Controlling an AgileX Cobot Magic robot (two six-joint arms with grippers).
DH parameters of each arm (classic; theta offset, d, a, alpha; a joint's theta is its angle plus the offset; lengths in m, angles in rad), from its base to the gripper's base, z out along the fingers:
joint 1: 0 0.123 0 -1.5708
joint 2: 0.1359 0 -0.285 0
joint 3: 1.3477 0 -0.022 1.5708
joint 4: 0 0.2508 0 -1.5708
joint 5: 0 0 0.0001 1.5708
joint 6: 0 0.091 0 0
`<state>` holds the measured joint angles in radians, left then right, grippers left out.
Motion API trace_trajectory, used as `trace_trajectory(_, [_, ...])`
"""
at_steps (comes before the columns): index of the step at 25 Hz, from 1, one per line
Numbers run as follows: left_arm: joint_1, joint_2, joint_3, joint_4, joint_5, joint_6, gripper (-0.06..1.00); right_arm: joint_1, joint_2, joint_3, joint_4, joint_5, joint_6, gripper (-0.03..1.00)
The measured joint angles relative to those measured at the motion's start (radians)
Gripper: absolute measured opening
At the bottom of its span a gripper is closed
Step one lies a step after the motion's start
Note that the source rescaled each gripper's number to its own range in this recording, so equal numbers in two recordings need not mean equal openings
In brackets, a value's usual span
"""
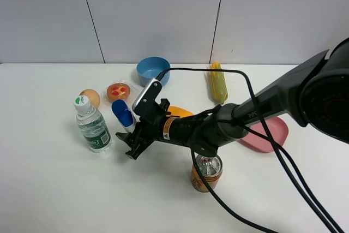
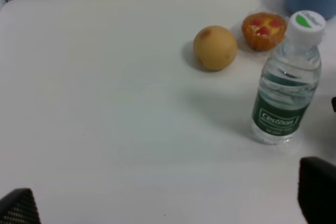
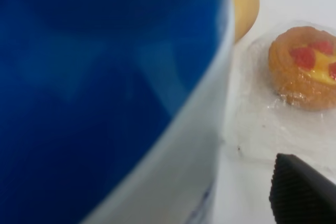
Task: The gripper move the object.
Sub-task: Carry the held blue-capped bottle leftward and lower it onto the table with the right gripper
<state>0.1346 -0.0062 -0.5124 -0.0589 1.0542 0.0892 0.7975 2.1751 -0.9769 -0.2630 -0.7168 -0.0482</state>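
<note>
White table (image 1: 43, 178), shampoo bottle (image 1: 122, 113) half hidden by right hand (image 1: 128, 145), grip unclear, left hand (image 2: 168, 203) spread.

Bright, even overhead light. White table (image 1: 43, 189) near blown out, shadows soft. Exterior high sharp. Left wrist slightly soft; water bottle (image 2: 286, 87) shadow falls toward 9 o'clock. Right wrist: shampoo bottle (image 3: 94, 77) fills frame, fully defocused; tart (image 3: 307, 69) at 2 o'clock soft.
</note>
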Motion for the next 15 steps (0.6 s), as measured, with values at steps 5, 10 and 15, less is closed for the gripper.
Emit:
trace_trajectory(5, [0.000,0.000,0.000,0.000,0.000,0.000,1.00,0.000,0.000,0.000,0.000,0.000,0.000,0.57])
trace_trajectory(10, [0.000,0.000,0.000,0.000,0.000,0.000,1.00,0.000,-0.025,0.000,-0.001,0.000,0.000,0.57])
trace_trajectory(15, [0.000,0.000,0.000,0.000,0.000,0.000,1.00,0.000,-0.051,0.000,-0.007,0.001,0.004,0.58])
